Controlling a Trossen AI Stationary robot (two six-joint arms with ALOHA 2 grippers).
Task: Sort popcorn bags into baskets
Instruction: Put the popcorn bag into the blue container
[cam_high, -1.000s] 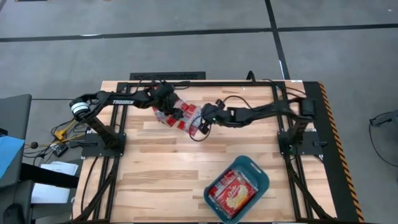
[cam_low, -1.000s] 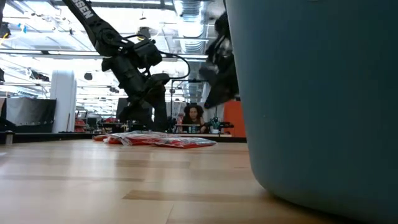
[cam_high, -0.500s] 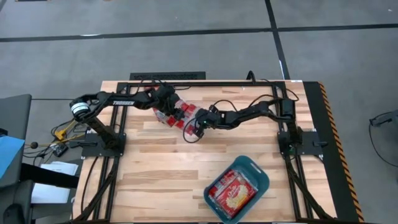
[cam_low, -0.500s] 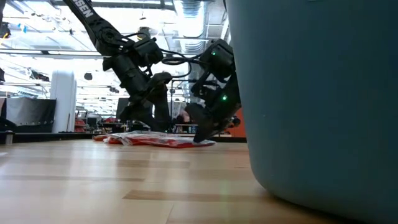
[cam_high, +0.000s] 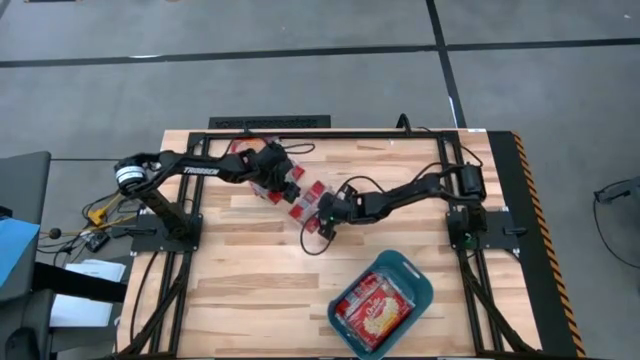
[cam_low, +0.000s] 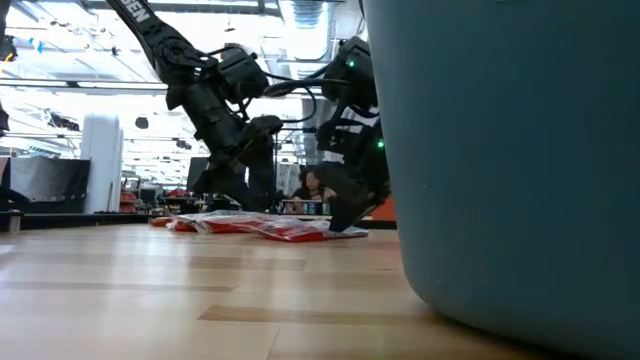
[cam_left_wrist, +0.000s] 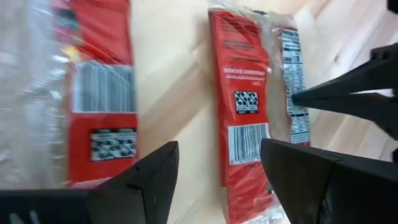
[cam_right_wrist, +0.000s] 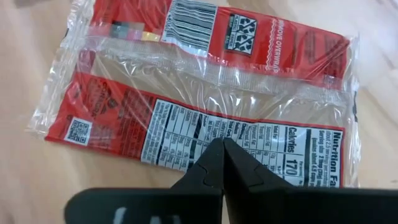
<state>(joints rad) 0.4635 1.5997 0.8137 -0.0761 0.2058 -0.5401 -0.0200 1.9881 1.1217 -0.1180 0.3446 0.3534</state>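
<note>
Several red popcorn bags (cam_high: 275, 180) lie flat in a loose cluster at the table's far middle. One bag (cam_right_wrist: 205, 93) lies apart at the cluster's near right end, label side up. My right gripper (cam_right_wrist: 221, 149) is shut, its tips down on this bag. My left gripper (cam_left_wrist: 217, 180) is open and hovers over the cluster (cam_high: 290, 185), one bag (cam_left_wrist: 245, 112) showing between its fingers. The teal basket (cam_high: 420, 285) stands at the near right with one bag (cam_high: 372, 310) lying in it. My right gripper presses its shut fingertips (cam_left_wrist: 295, 98) down on the bag's nutrition-label panel (cam_right_wrist: 205, 134), near one long edge. The fingers slant down from the table's right side. The bag lies flat on the table (cam_low: 300, 230).
The basket's wall (cam_low: 500, 150) fills the right of the low view. Bare wood lies between the bags and the basket (cam_high: 260, 270). Black frame rails run along the table's far edge and both sides. A person shows in the room far behind the table (cam_low: 310, 185).
My right gripper has come down and gone toward the table's near left, onto the bag at the cluster's end. That bag has slid a little toward the near edge, away from the others. My left gripper has moved a little toward the right, over the cluster.
</note>
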